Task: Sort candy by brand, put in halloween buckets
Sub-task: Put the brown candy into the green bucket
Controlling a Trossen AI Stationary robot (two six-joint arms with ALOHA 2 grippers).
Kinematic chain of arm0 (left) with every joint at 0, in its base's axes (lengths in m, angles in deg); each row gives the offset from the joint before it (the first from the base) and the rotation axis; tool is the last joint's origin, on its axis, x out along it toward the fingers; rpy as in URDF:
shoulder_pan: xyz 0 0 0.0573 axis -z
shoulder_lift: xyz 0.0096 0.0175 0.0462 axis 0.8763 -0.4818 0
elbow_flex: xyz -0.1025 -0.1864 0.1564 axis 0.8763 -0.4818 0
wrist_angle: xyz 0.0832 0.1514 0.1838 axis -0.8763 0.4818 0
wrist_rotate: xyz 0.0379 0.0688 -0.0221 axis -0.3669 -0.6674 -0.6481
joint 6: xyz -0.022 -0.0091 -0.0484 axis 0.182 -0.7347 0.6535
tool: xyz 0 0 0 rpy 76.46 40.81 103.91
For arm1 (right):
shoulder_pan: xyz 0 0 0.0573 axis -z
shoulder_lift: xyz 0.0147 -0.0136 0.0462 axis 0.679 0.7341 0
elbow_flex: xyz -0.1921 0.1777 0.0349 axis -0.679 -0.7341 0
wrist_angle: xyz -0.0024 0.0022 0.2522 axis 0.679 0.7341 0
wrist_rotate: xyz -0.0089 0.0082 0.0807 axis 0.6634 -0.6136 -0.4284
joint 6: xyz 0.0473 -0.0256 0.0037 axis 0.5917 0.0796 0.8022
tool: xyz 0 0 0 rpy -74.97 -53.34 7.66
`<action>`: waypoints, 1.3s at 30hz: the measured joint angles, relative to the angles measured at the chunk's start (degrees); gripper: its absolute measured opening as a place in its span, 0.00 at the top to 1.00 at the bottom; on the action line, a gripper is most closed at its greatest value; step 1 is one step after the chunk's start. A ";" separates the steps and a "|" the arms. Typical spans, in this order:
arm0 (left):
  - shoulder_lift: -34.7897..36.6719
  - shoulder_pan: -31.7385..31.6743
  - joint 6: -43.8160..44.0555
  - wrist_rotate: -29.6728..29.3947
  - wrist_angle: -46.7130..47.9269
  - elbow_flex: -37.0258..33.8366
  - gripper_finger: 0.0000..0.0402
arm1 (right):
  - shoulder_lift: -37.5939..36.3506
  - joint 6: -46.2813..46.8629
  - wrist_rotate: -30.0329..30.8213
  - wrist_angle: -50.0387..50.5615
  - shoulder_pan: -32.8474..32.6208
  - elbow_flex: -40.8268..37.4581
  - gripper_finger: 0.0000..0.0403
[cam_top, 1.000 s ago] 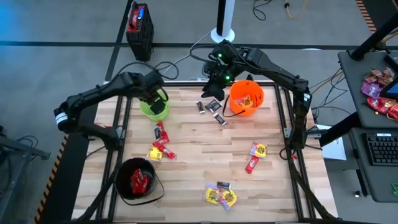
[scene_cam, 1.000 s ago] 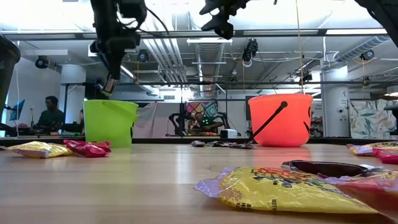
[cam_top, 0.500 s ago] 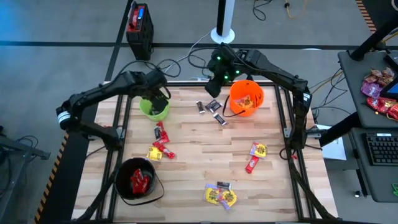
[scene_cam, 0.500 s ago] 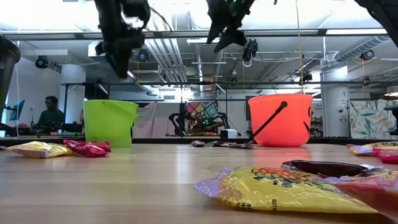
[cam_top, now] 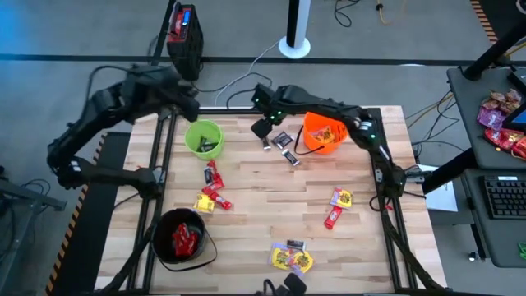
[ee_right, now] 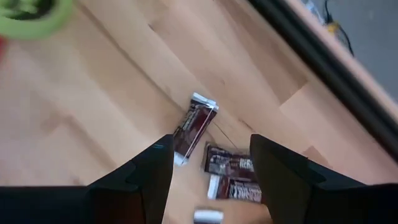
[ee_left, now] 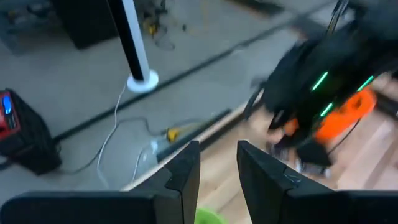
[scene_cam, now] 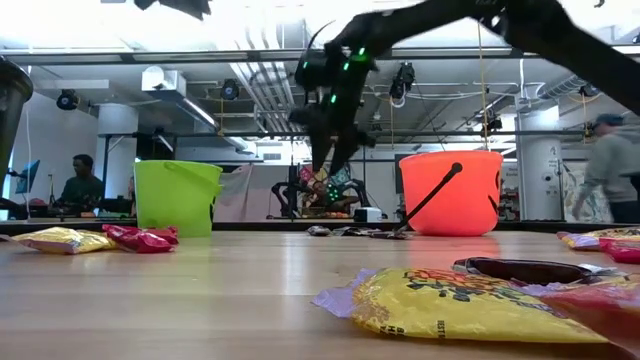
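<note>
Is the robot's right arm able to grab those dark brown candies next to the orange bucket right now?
Probably yes. The right gripper hangs open just above the dark brown candies, which lie flat on the wooden table with nothing between them. The orange bucket stands off to the side, clear of the way.

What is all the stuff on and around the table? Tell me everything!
green bucket: one, lime, far left of the table.
orange bucket: one, far right of the table, candy inside.
black bucket: one, near left corner, red candy inside.
dark candies: about three, dark and silver, between the green and orange buckets.
red and yellow candies: a few, below the green bucket.
yellow candies: a small pile, near edge.
two candies: one yellow, one red, right side.
black box: one, on the floor beyond the table.
left pincer: open, raised past the table's far left corner.
right pincer: open, over the dark candies.
</note>
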 joint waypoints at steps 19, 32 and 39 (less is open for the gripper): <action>-1.19 0.05 -2.52 -0.06 0.35 1.00 0.77 | 12.68 -1.40 -2.60 -0.82 0.06 1.30 0.50; -7.03 0.04 -3.37 -0.06 0.11 0.95 0.77 | 14.85 -6.97 -7.69 -1.75 -0.59 1.22 0.69; -9.72 0.00 -6.45 10.68 0.08 0.95 0.77 | 11.54 -11.34 -9.45 -0.34 -0.62 0.85 0.93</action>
